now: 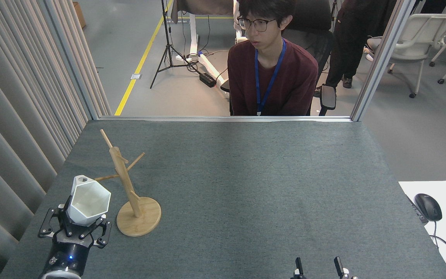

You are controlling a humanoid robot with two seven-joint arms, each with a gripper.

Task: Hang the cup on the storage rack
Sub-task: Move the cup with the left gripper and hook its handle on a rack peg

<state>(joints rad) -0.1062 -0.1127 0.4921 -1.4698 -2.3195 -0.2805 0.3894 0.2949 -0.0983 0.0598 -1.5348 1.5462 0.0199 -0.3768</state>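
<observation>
The left gripper (pixel 76 226) has its fingers pinched around the lower body of the cup (pixel 88 200), carrying it clear of the table with the rim tipped toward the camera and the holed tab at the far top. The rack (pixel 130 190) stands just to the fingers' right, its left peg tip near the tab. The step in hand looks like the approach: next, line the hole up with that peg and slide it on (the right gripper (pixel 318 268) idles well off, prongs spread).

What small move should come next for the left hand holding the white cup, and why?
Probably carry the cup a little to the right, so its holed tab lines up with the tip of the peg pointing left from the storage rack. The left hand grips the cup from below, the tab faces away from the robot, and it sits just short of that peg tip, not yet threaded.
</observation>
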